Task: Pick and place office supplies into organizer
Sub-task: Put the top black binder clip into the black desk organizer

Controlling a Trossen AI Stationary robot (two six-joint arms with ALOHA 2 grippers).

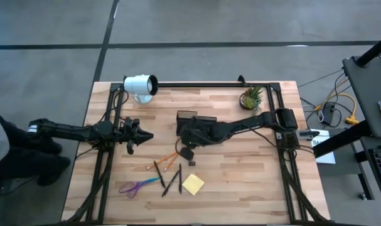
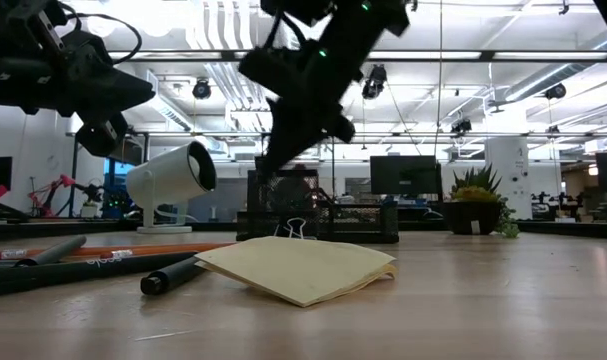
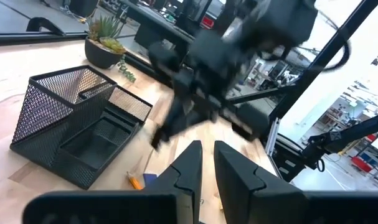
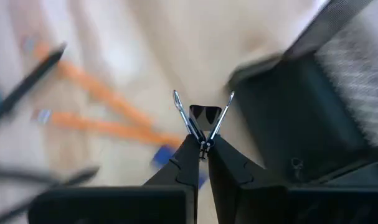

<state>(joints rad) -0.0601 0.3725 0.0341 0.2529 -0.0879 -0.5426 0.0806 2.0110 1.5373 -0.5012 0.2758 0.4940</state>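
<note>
My right gripper (image 1: 186,152) hangs above the table's middle, just in front of the black mesh organizer (image 1: 193,118), shut on a small binder clip (image 4: 205,114). Below it lie orange pencils (image 1: 168,159), black pens (image 1: 174,182), purple-and-blue scissors (image 1: 139,186) and a yellow sticky pad (image 1: 193,183), all flat on the wood. Another small clip (image 2: 296,228) rests on the table in front of the organizer (image 2: 318,215). My left gripper (image 1: 143,135) waits shut at the table's left, pointing level toward the middle. My right gripper pinches the clip's two wire handles (image 4: 203,142) between its fingertips, where the wires come together. The fingers slant down from the table's right. The clip's dark body sticks out beyond the fingertips, lifted clear of the table.
A white cylindrical lamp (image 1: 140,86) stands at the far left corner and a small potted plant (image 1: 252,98) at the far right. The organizer's tall mesh section (image 3: 58,106) is on its left end. Bare wood lies to the right of the sticky pad.
</note>
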